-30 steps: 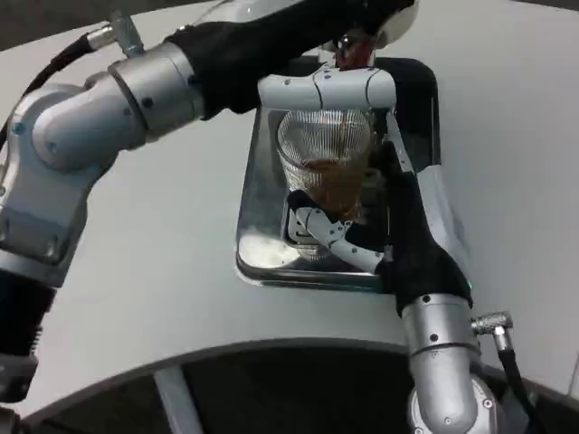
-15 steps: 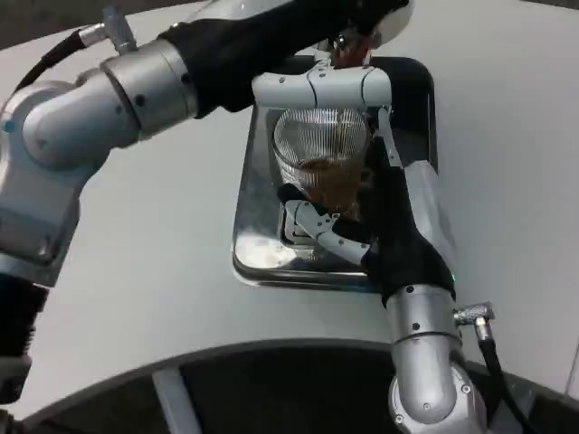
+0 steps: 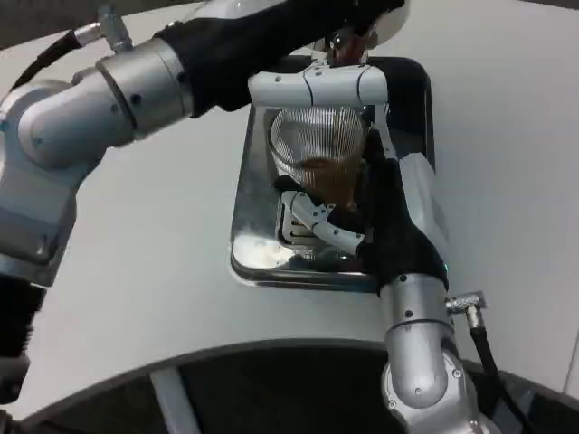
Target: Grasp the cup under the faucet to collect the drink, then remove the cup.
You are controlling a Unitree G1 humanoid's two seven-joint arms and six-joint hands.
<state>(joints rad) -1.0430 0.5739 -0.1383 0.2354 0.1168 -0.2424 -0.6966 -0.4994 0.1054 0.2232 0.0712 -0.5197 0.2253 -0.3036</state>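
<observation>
A ribbed clear cup [image 3: 317, 149] with brown drink in its lower part stands over the metal drip tray [image 3: 251, 258], just below the faucet [image 3: 346, 43]. My right hand [image 3: 362, 212] is open around the cup: white fingers [image 3: 317, 221] curl around its near side and another white finger [image 3: 317, 88] lies across its far rim. My left arm reaches across the top of the picture. My left hand [image 3: 384, 11] sits above the faucet at the frame's edge, and its fingers are hidden.
The black dispenser base [image 3: 412, 90] rises behind and to the right of the tray. White table [image 3: 154, 271] spreads to the left and right. The table's curved front edge runs below my right forearm [image 3: 416, 362].
The whole picture has shifted slightly left, so the camera moved. My right hand stays open around the cup and my left arm stays over the faucet.
</observation>
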